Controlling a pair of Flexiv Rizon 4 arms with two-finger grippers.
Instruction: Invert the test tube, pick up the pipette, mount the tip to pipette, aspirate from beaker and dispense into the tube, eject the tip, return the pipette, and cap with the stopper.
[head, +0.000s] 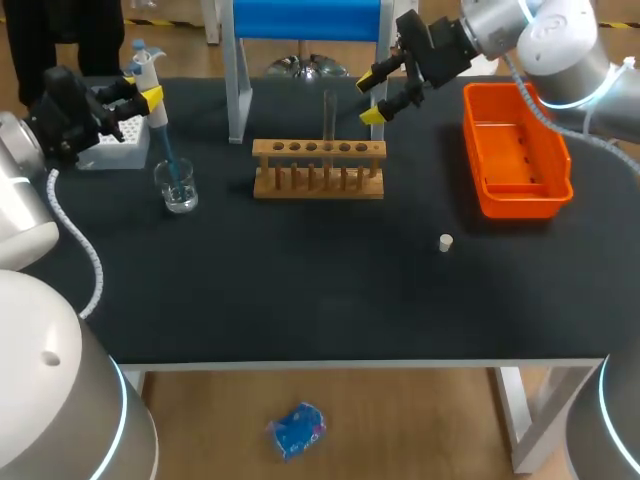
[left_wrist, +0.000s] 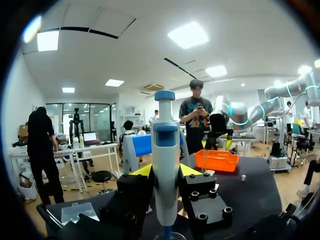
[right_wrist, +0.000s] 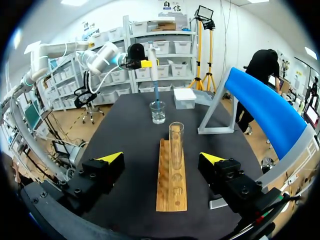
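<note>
The step in hand looks like aspiration. In the upper left of the head view the left gripper (head: 146, 95) is clamped on the pipette (head: 157, 115), whose blue tip slants down into the clear beaker (head: 178, 188) just in front of the tip box (head: 112, 152). The left wrist view confirms the hold: the pipette body (left_wrist: 166, 170) stands upright, pressed from both sides between the yellow-tipped fingers (left_wrist: 142, 171). Whether liquid has been drawn up I cannot tell, as the tip is too small to read.

The test tube (head: 328, 125) stands upright in the wooden rack (head: 318, 168) at upper centre, mouth up by the look of it, so the inverting step seems done. The right gripper (head: 372, 98) hangs just right of the tube with its fingers spread wide, touching nothing; in the right wrist view the tube (right_wrist: 175, 142) rises ahead of the gap between them.

Next, I judge, the pipette must lift straight out of the beaker, cross rightward to the rack and line its tip over the tube's narrow mouth (the hard part, given how slim that opening is). The white stopper (head: 446, 241) lies alone right of centre, well apart from the rack, and the orange bin (head: 520, 205) sits at the right, a likely place for the spent tip.
</note>
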